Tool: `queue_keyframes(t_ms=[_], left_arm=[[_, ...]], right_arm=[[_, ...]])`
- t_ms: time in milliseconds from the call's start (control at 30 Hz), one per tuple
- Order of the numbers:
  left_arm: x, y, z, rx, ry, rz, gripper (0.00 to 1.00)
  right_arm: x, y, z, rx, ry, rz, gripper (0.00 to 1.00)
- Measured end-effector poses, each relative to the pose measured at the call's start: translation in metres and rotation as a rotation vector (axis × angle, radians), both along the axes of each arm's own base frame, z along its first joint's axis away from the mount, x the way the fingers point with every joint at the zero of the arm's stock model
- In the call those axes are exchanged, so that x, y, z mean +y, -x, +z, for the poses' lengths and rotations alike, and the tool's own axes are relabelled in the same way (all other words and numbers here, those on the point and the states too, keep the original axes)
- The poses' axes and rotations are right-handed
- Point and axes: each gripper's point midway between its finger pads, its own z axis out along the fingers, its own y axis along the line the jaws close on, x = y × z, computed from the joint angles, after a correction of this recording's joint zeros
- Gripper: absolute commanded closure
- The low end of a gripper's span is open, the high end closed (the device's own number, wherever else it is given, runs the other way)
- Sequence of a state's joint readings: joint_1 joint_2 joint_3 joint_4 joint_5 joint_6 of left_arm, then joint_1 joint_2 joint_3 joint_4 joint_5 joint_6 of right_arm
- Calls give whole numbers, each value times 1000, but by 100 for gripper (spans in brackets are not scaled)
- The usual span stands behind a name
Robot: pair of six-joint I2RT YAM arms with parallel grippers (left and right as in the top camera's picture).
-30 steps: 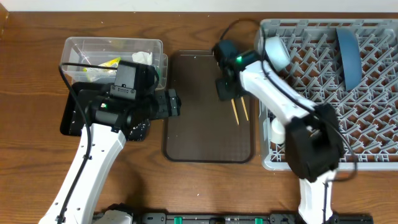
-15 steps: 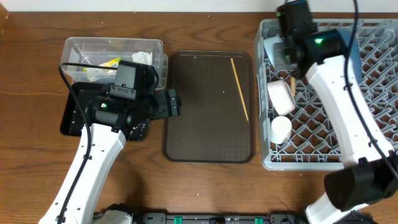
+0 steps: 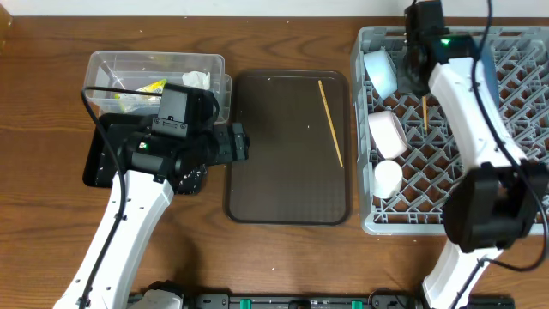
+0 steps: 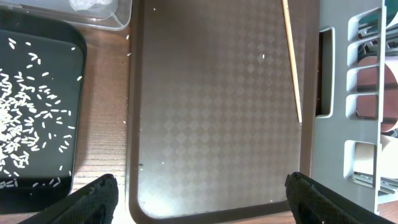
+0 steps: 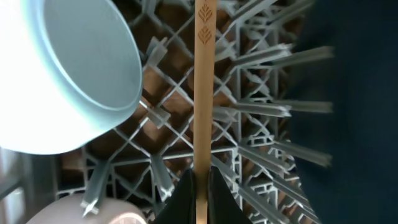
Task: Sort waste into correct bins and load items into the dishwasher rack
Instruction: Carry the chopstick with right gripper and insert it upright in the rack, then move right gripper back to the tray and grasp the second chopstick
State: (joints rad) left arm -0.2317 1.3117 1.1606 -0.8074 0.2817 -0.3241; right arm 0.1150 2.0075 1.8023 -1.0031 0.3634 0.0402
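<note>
My right gripper (image 3: 422, 84) (image 5: 202, 182) is shut on a thin wooden chopstick (image 3: 424, 113) (image 5: 203, 74) and holds it over the grey dishwasher rack (image 3: 515, 184). In the rack are the light blue bowl (image 3: 380, 70) (image 5: 68, 74), the white bowl (image 3: 388, 133), the small white cup (image 3: 387, 178) and the dark blue plate (image 5: 360, 93). The second chopstick (image 3: 330, 120) (image 4: 291, 62) lies on the brown serving tray (image 3: 283, 172). My left gripper (image 3: 236, 142) (image 4: 205, 200) is open and empty over that tray's near left edge.
The clear box (image 3: 107, 62) at the back left holds the yellow wrapper (image 3: 150, 86) and white tissue (image 3: 196, 79). The black tray (image 3: 96, 167) (image 4: 78, 74) in front of it holds scattered rice (image 4: 25, 106). My left arm covers much of it.
My right gripper has lifted one chopstick off the brown tray and carried it right, over the rack. The other chopstick stays on the tray. The left arm has not moved.
</note>
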Motion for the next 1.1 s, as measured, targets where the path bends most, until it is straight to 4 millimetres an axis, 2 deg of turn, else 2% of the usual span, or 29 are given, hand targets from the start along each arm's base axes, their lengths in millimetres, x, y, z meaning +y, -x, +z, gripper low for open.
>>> queue_keyframes(t_ms=[133,233,300,367,433,533,700,800,867,1000,1100], left_arm=[[0,0,0,0,0,0,12],[0,0,0,0,0,0,12],[0,0,0,0,0,0,12],[0,0,0,0,0,0,12],[0,0,0,0,0,0,12],[0,0,0,0,0,0,12],[0,0,0,0,0,0,12],[0,0,0,0,0,0,12],[0,0,0,0,0,0,12],[0,0,0,0,0,0,12],[0,0,0,0,0,0,12]], right_arm=[[-2,0,-19,45,15,4,99],[-4,0,-20,47,16,-1,96],[-8,1,-20,47,16,-11,82],[-14,2,-20,52,19,-21,63],[-20,3,-20,60,26,-24,54],[-21,4,-20,64,28,-22,53],[-9,2,-22,66,-19,3,53],[17,-3,-16,47,-69,56,53],[41,-8,-8,23,-103,106,53],[100,-15,10,-33,-161,220,53],[143,-9,14,-50,-188,301,54]])
